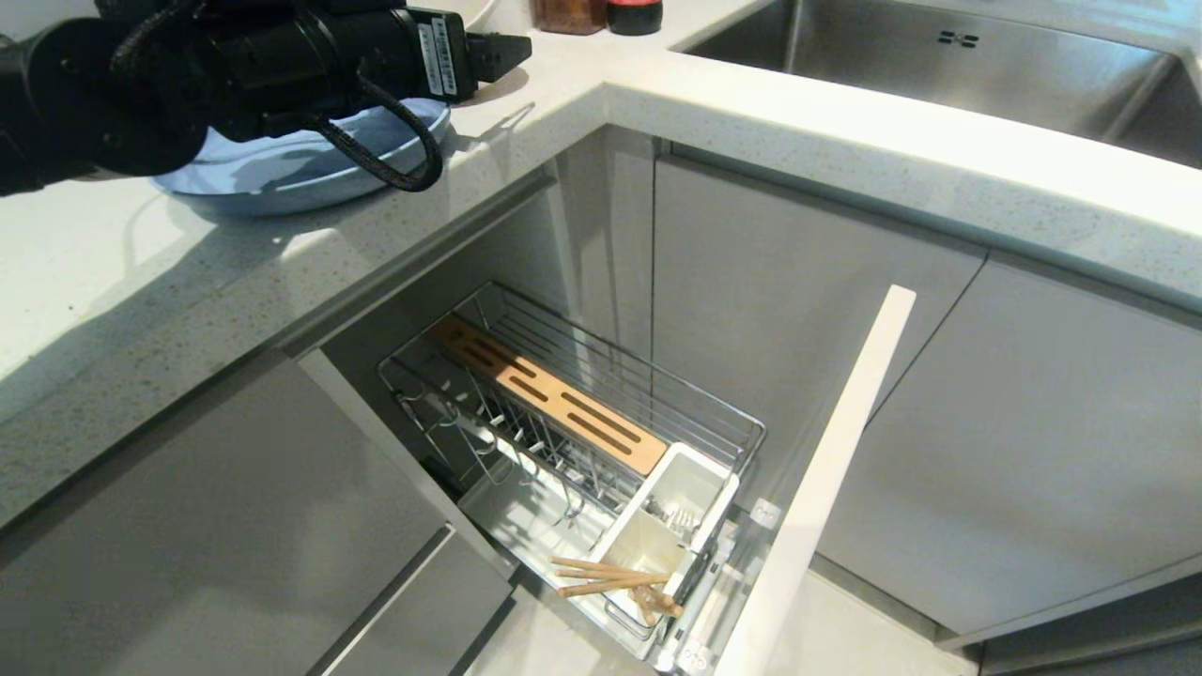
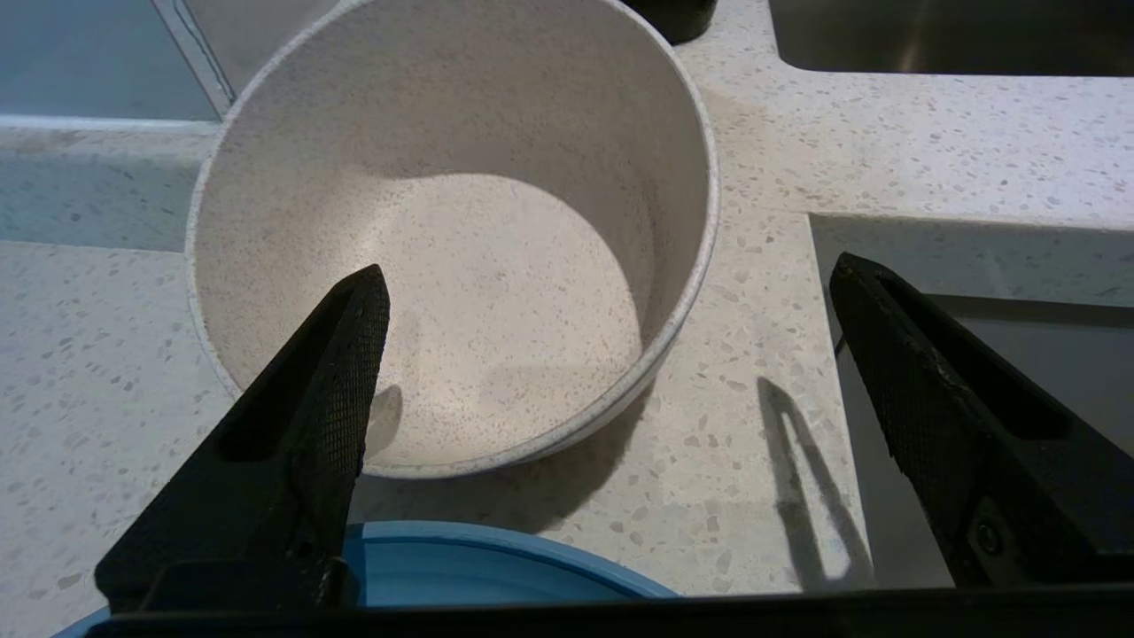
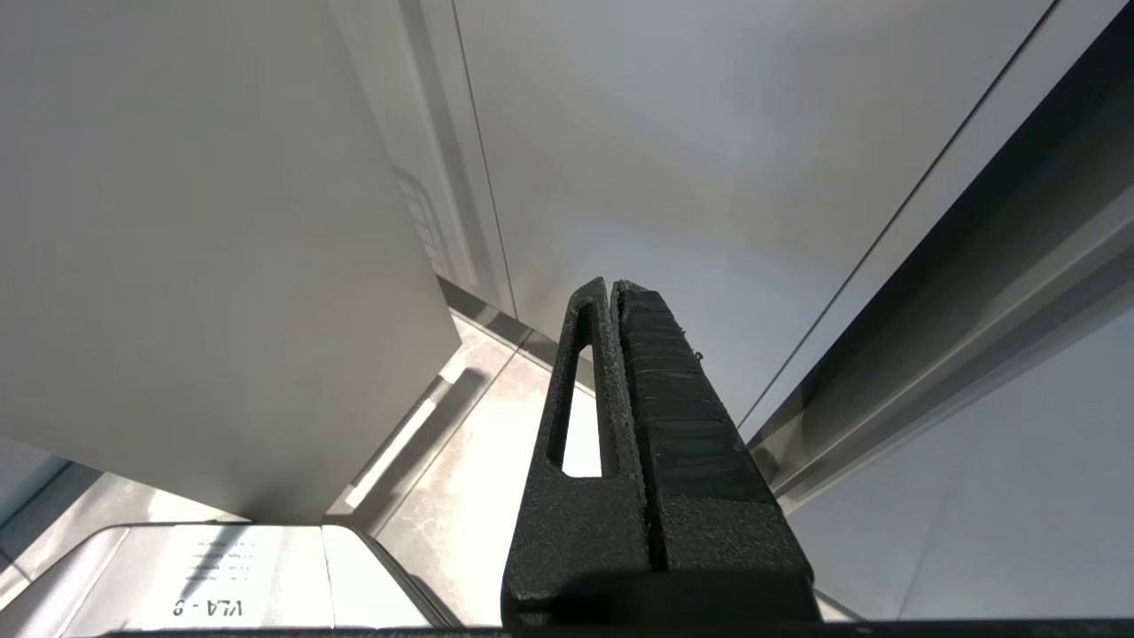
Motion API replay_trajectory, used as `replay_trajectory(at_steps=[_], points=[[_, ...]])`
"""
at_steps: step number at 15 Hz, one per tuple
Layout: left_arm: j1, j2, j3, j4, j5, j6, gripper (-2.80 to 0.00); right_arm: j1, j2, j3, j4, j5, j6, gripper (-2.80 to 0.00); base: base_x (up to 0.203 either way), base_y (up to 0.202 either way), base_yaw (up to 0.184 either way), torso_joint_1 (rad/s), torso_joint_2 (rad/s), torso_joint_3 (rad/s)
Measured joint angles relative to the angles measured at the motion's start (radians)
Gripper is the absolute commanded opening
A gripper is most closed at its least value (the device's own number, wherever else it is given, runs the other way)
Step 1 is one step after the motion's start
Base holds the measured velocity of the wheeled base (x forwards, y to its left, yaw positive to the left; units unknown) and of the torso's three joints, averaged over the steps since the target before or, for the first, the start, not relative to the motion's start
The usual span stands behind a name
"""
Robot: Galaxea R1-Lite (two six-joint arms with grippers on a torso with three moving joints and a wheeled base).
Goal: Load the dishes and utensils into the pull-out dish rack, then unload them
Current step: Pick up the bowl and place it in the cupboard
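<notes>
Two dishes sit up on the counter [image 1: 141,272]: the plate [image 1: 300,169] beneath your left arm, the bowl [image 2: 452,230] just beyond it. The rack [image 1: 573,422] is pulled out below the counter's edge, its prongs bare, with only the chopsticks [image 1: 610,577] lying across a cup [image 1: 657,545] at the front end and what looks like cutlery in the other cup; I can't make out which pieces.

Your left gripper [image 2: 611,283] hangs over the bowl with its jaws spread wide and nothing between them; one finger [image 2: 354,354] reaches in over the near rim, the other stands outside over bare counter. Whether this is loading or unloading, I can't tell. If you want the bowl, shift so the rim wall sits between both fingers, then close.

Your right gripper [image 3: 616,292] is parked low by the cabinet fronts, jaws pressed together, empty.
</notes>
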Motion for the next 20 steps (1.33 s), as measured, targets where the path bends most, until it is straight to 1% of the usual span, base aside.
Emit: replay_trajectory(at_steps=[5, 20], points=[[0.002, 0.019, -0.001, -0.001, -0.035, -0.001, 0.00, 0.000, 0.000, 0.000, 0.000, 0.000, 0.000, -2.80, 0.000, 0.000, 0.000, 0.000, 0.00, 0.000], [0.006, 0.043, -0.001, -0.003, -0.035, -0.005, 0.00, 0.000, 0.000, 0.000, 0.000, 0.000, 0.000, -2.80, 0.000, 0.000, 0.000, 0.000, 0.00, 0.000]])
